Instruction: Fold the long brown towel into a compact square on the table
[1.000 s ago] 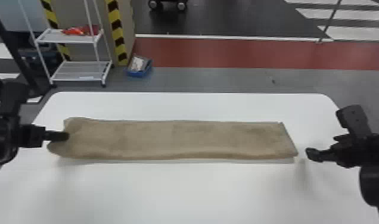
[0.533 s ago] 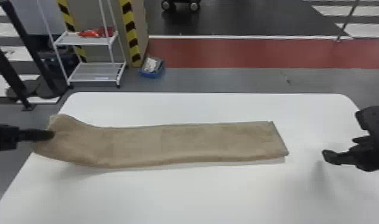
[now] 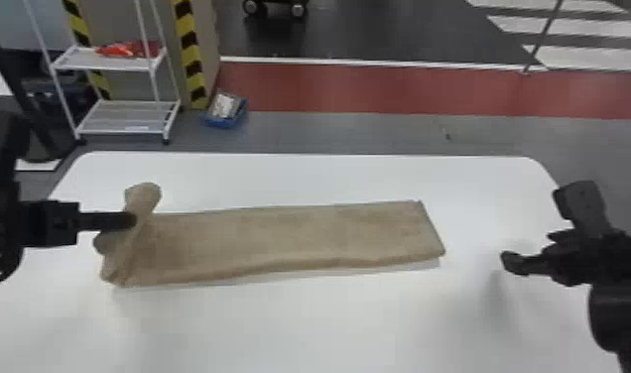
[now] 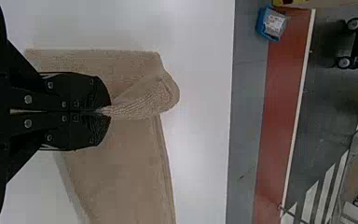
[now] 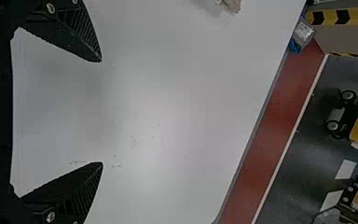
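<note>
From where I stand, the left claw [image 4: 109,111] is clamped on one end of the brown towel [image 3: 289,235], bunching it, presumably to carry that end over the rest. The strip runs from that claw across the desk [image 3: 329,322]. Beyond its other end, the right claw [image 5: 102,112] hangs wide apart, empty, probably leaving the fold room.

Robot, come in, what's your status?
Left gripper shut on the towel, its end bunched up. Right gripper open beside the towel's far end, empty. Nothing seen blocking the towel.
</note>
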